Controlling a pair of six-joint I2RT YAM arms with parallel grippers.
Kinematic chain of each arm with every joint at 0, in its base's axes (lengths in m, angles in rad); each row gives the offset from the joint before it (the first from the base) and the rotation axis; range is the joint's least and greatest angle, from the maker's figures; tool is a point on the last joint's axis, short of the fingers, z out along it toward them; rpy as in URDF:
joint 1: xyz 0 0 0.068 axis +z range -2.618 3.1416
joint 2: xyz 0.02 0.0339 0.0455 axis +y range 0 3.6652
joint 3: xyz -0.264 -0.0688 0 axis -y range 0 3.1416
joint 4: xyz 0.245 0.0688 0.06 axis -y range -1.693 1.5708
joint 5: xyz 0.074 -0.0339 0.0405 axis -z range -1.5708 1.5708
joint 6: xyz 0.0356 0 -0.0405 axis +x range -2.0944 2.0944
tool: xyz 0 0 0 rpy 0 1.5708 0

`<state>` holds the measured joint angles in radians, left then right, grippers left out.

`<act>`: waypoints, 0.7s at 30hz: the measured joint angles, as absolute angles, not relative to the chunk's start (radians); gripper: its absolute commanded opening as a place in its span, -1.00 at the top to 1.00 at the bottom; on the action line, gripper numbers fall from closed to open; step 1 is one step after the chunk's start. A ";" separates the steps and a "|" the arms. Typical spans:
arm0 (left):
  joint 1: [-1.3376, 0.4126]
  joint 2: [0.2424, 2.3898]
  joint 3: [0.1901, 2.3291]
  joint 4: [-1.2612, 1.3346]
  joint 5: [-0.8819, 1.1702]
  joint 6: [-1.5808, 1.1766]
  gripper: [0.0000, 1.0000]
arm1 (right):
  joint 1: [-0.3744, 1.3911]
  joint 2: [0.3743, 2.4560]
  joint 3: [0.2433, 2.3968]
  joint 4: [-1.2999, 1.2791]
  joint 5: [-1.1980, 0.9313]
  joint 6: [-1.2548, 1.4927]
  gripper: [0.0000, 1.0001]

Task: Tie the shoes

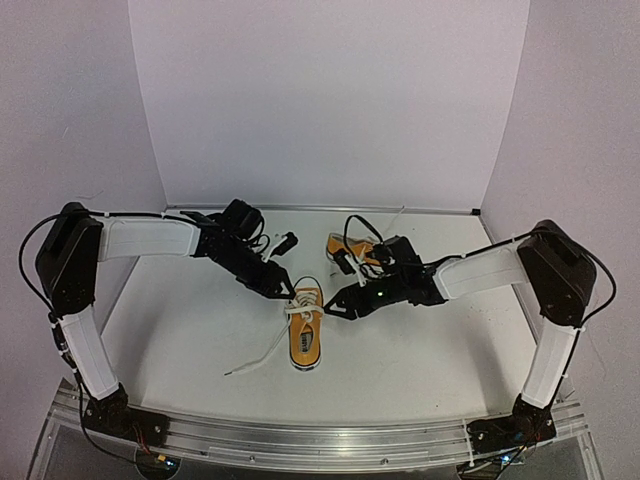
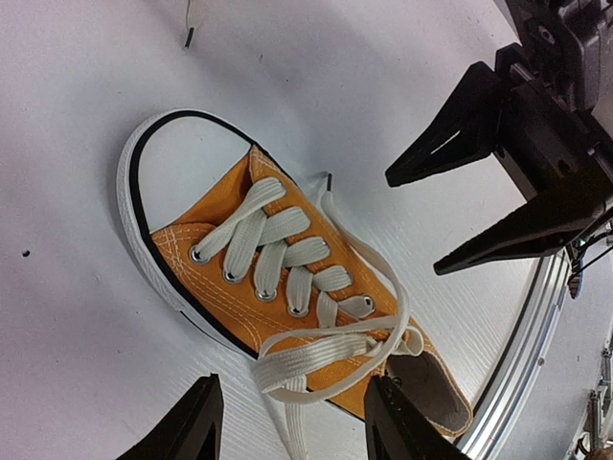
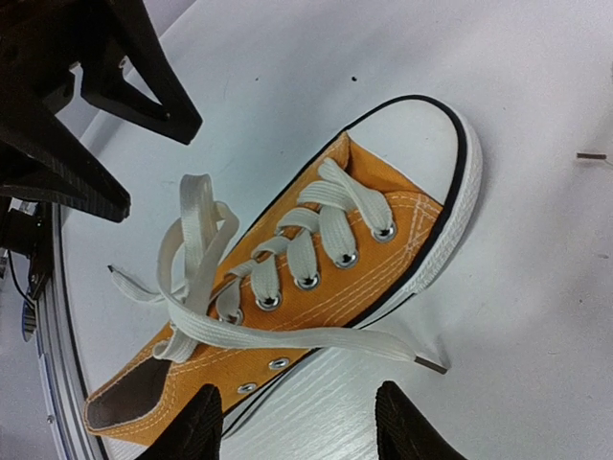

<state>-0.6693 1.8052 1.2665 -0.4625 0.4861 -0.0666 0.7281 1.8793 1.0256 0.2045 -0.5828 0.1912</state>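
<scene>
The left end effector (image 2: 294,383) is open, its fingers spread wide over the slack laces (image 2: 321,356) at the ankle end of a shoe (image 2: 225,278). The right end effector (image 3: 295,391), also open, faces it from the shoe's other flank. The shoe stands upright between them on the white bench (image 2: 67,364): orange-yellow canvas, white toe cap, black-striped white sole, silver eyelets, and flat white laces loosely crossed with one end trailing away. A second matching shoe (image 1: 342,244) lies beyond the right end effector, partly hidden by that arm.
</scene>
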 measured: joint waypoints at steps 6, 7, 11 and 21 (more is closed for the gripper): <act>-0.669 1.807 1.270 -0.463 0.495 -0.058 -0.04 | 0.727 1.917 1.031 0.177 -0.524 0.124 0.06; -0.669 1.807 1.270 -0.463 0.495 -0.057 -0.04 | 0.727 1.932 1.036 0.170 -0.512 0.112 0.06; -0.669 1.807 1.271 -0.463 0.495 -0.056 -0.05 | 0.727 1.969 1.039 0.140 -0.469 0.068 0.06; -0.669 1.825 1.288 -0.464 0.495 -0.053 -0.08 | 0.727 2.010 1.090 0.137 -0.429 -0.008 -0.03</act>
<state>-0.6693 1.8251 1.2882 -0.4638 0.4946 -0.0525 0.7269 2.0105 1.0897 0.1373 -0.4287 -0.0084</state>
